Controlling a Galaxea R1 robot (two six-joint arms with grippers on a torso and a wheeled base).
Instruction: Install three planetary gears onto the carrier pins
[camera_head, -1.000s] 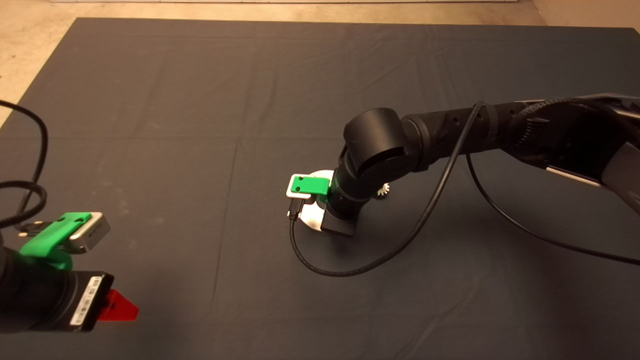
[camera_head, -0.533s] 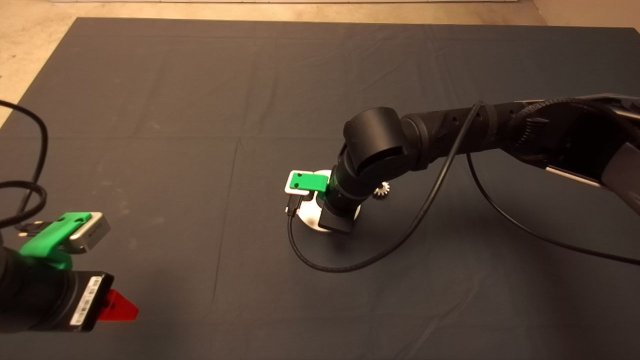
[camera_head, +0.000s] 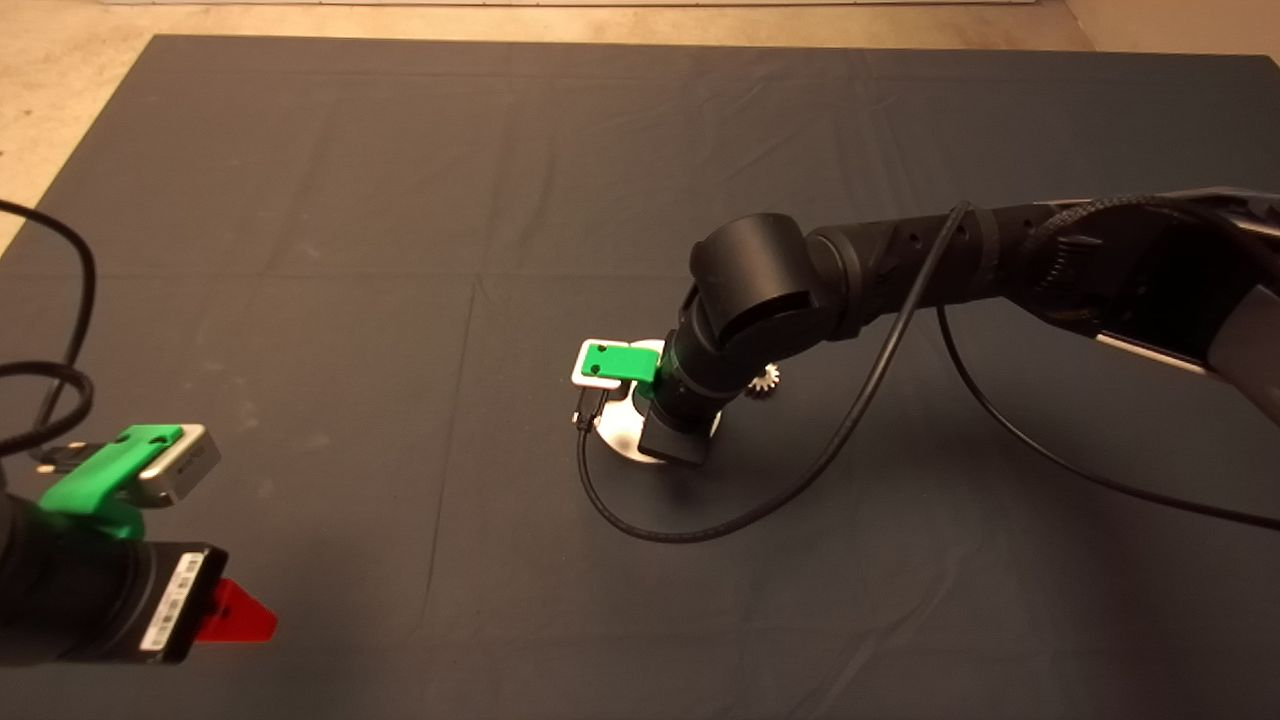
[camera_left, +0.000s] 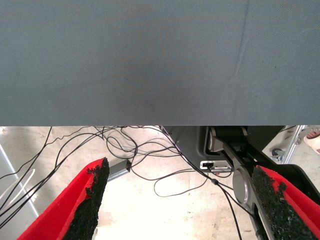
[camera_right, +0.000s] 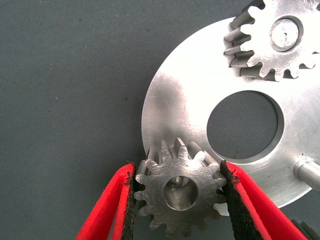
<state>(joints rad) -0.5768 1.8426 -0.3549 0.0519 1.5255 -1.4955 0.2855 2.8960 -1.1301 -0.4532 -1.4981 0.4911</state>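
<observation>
The right wrist view shows my right gripper (camera_right: 177, 172) shut on a planetary gear (camera_right: 179, 192), one pad on each side of its teeth. This gear hangs over the rim of the shiny carrier disc (camera_right: 195, 85). Pale metal shows inside its bore; I cannot tell whether that is a pin. A second gear (camera_right: 260, 45) sits on a carrier pin (camera_right: 284, 34) across the centre hole (camera_right: 242, 125). One bare pin (camera_right: 307, 172) stands near the rim. A third gear (camera_head: 765, 380) lies on the mat just right of the disc (camera_head: 618, 435). My left gripper (camera_head: 235, 612) is parked open at the lower left.
The right arm (camera_head: 740, 300) covers most of the disc from above, and its black cable (camera_head: 700, 535) loops on the mat in front. The left wrist view shows the mat's edge (camera_left: 150, 125) and floor cables (camera_left: 165, 170) between the open fingers (camera_left: 95, 200).
My right gripper has shifted slightly to the left over the disc and then held. The loose gear and the left arm have not moved.
</observation>
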